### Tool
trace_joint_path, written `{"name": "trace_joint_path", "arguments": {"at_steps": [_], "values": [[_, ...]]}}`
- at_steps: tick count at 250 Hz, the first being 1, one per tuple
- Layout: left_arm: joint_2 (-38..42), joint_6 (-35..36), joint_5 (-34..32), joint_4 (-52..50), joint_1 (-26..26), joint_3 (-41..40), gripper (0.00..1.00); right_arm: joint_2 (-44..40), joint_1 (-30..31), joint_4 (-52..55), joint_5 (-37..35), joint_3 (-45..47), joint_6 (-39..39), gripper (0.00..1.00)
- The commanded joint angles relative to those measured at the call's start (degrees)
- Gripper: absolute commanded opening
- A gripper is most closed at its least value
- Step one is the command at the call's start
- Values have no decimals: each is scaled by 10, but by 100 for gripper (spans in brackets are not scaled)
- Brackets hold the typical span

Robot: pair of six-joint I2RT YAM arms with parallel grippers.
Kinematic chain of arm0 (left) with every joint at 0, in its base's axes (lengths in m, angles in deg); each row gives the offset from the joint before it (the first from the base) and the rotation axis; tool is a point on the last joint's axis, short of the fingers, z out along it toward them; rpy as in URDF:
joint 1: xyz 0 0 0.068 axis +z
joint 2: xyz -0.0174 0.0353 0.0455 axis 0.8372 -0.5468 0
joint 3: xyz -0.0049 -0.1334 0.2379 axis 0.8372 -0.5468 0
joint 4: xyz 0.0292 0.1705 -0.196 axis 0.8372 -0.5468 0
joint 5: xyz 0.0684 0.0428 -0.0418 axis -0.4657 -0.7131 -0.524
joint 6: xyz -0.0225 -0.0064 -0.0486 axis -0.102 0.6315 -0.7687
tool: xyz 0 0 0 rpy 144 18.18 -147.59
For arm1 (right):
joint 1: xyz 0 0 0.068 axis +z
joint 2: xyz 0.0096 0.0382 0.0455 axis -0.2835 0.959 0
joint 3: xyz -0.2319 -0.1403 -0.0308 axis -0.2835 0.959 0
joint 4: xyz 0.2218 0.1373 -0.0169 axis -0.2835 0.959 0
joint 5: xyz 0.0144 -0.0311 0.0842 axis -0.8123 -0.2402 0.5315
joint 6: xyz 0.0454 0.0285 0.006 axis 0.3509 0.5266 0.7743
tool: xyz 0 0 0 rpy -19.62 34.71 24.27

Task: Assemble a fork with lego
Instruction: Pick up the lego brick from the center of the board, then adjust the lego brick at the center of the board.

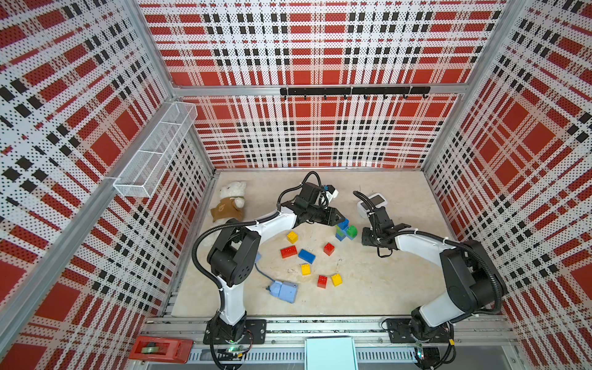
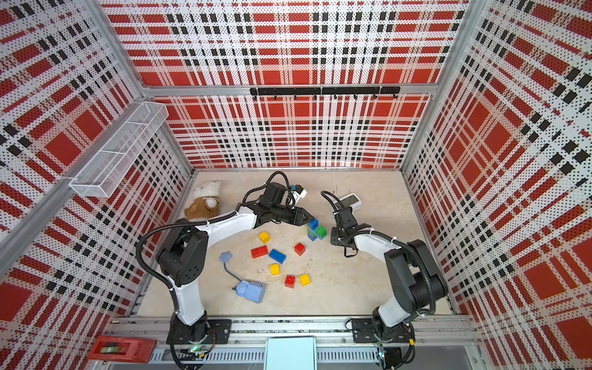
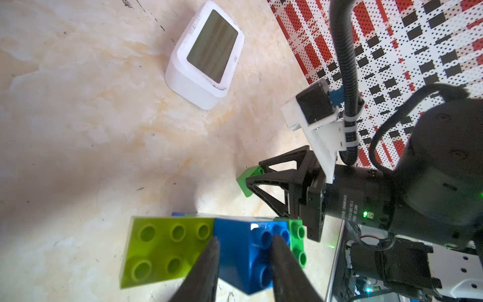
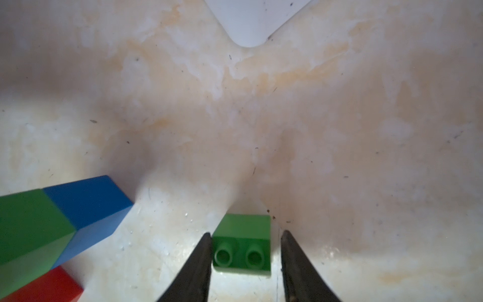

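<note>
My left gripper is shut on the blue brick of a joined lego cluster that also has a lime brick and a green brick. In both top views this cluster sits at the left gripper's tip. My right gripper straddles a small green brick lying on the table. One finger touches it and a narrow gap shows at the other, so the gripper is open. Several loose lego bricks lie mid-table, among them a yellow one, a red oblong and a blue oblong.
A white clock stands behind the right gripper. A teddy bear lies at the back left. A pale-blue box with a cord lies near the left arm's base. Patterned walls close three sides of the table.
</note>
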Motion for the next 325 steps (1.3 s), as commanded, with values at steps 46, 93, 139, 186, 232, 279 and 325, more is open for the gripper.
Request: {"name": "trace_joint_path", "arguments": {"at_steps": [46, 93, 139, 186, 232, 279, 325], "values": [[-4, 10, -2, -12, -3, 9, 36, 14, 4, -15, -7, -14, 1, 38], [-4, 10, -1, -12, -4, 10, 36, -2, 5, -13, -12, -10, 1, 31], [-4, 6, 7, -12, -7, 17, 38, -60, 5, -7, -26, 2, 1, 22], [-2, 2, 15, -12, -9, 34, 41, -129, 4, 0, -33, 9, -16, 17], [1, -2, 20, -12, -6, 45, 44, -187, 4, 14, -29, 7, -45, 11], [4, -4, 20, -12, -1, 50, 45, -253, 3, 9, 1, 17, -88, 0], [8, -12, -10, -28, 14, 65, 45, -310, 3, -20, 167, 24, -199, 0]]}}
